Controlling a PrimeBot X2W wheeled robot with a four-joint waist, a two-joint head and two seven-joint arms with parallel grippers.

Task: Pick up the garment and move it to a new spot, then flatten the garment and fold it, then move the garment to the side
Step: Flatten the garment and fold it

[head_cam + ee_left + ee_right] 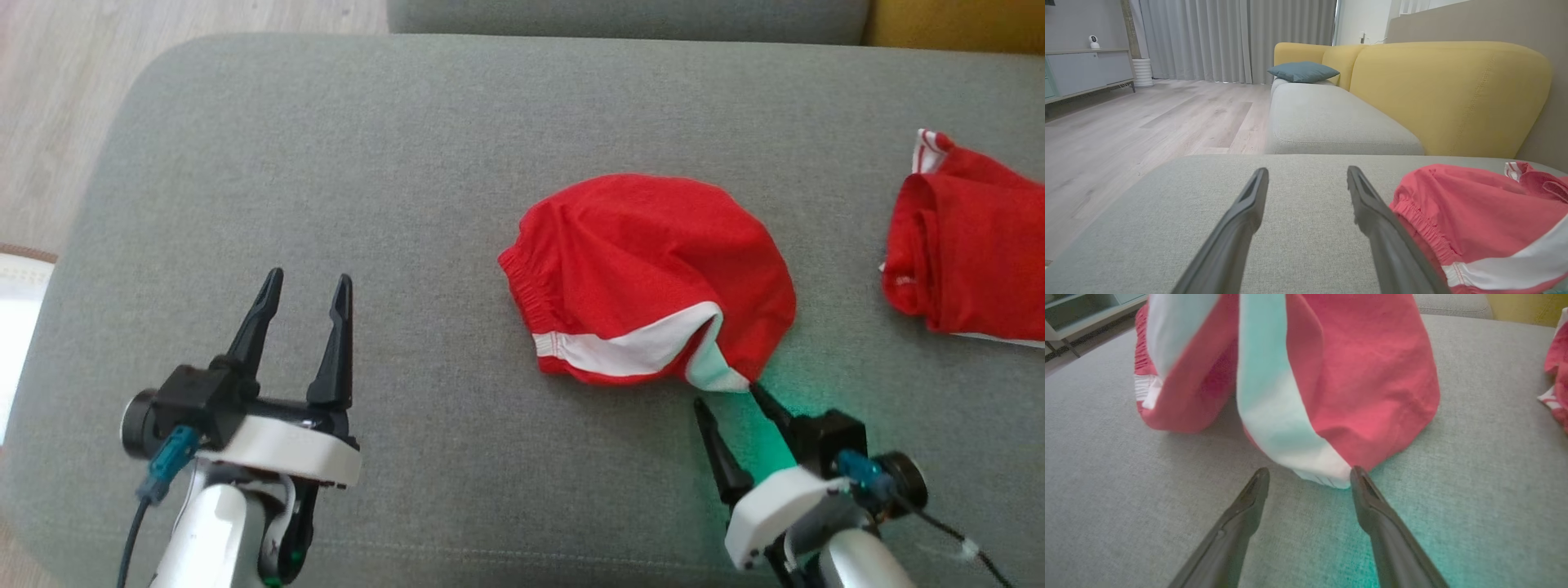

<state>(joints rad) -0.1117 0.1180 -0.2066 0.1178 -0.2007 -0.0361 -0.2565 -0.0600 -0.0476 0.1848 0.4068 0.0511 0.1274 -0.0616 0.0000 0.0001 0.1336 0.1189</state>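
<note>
Two tools, both spread wide, nothing pinched in either. The red shorts point(653, 261) lie bunched on the grey seat cushion point(367, 163), with the elastic waistband point(522, 286) on their left side and a white stripe point(629, 347) along their near edge. My right tool point(728, 395) sits just on the near side of the shorts, at their near-right corner. In the right wrist view the right tool point(1310, 471) points at the shorts point(1372, 375), and the stripe's hem corner point(1323, 473) hangs between the two fingers. One fingertip point(1357, 475) is at the hem; touching or just short, I can't tell. A green glow lies on the cushion by this tool. My left tool point(309, 278) is well to the left of the shorts, over bare cushion. In the left wrist view the left tool point(1307, 170) has the shorts point(1474, 212) off to its right. A second red garment point(967, 253) lies well to the right of the shorts, apart from them.
</note>
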